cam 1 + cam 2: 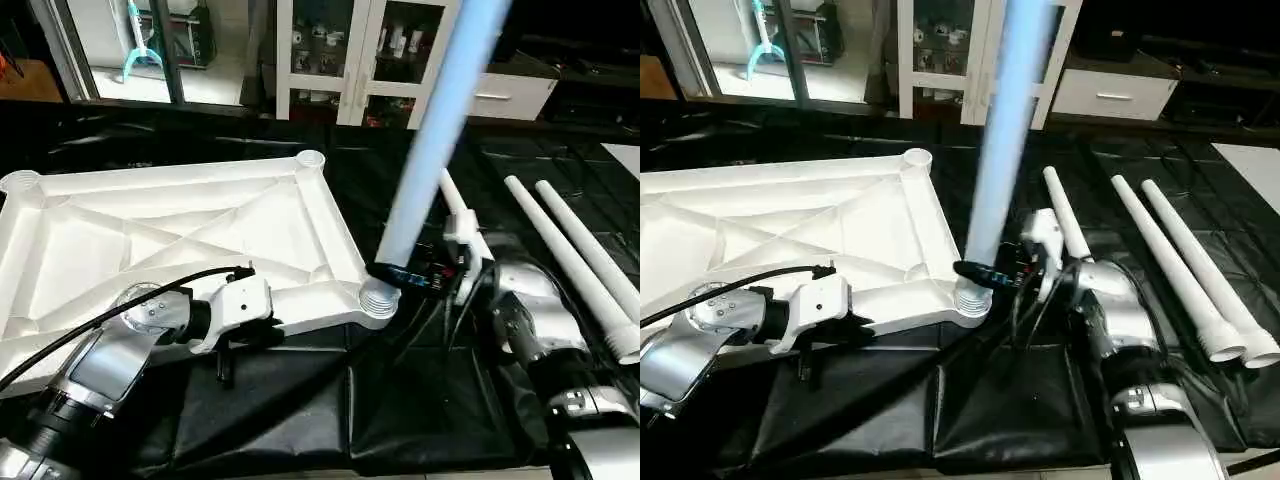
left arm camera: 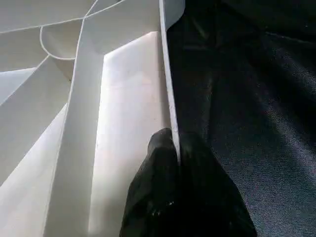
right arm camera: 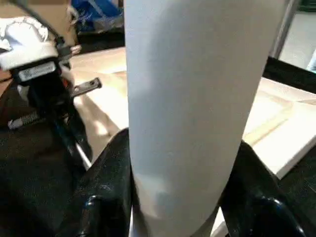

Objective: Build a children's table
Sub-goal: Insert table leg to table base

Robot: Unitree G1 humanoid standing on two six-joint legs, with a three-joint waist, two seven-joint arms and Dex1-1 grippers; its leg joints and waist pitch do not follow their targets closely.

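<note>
Pincer work first: the left pincer (image 1: 228,352) sits at the near edge of the upturned table top (image 1: 150,240), its two black fingers (image 2: 163,197) pressed together on the thin near wall of the top, one inside and one outside. Its silver left forearm (image 1: 95,375) comes in from the near left corner and lies low and almost level, the wrist bent toward the right along that edge.

Just to the right, the right pincer (image 1: 400,275) is clamped on a leg (image 1: 430,130) low down, right above the ribbed end that stands in the near right corner socket (image 1: 378,300) of the top. That leg rises nearly upright, leaning a little to the right and away. The right forearm (image 1: 545,330) reaches in from the near right, with the wrist turned left toward the socket.

The top lies rib side up on the black tabletop (image 1: 420,420), filling the left half of the scene. Right of the right arm, two spare legs (image 1: 570,255) lie flat on the black cover, side by side, and a third lies apart behind the right pincer, all running from near right to far left.

Beyond the tabletop stands a white cabinet (image 1: 350,60) with glass doors.
</note>
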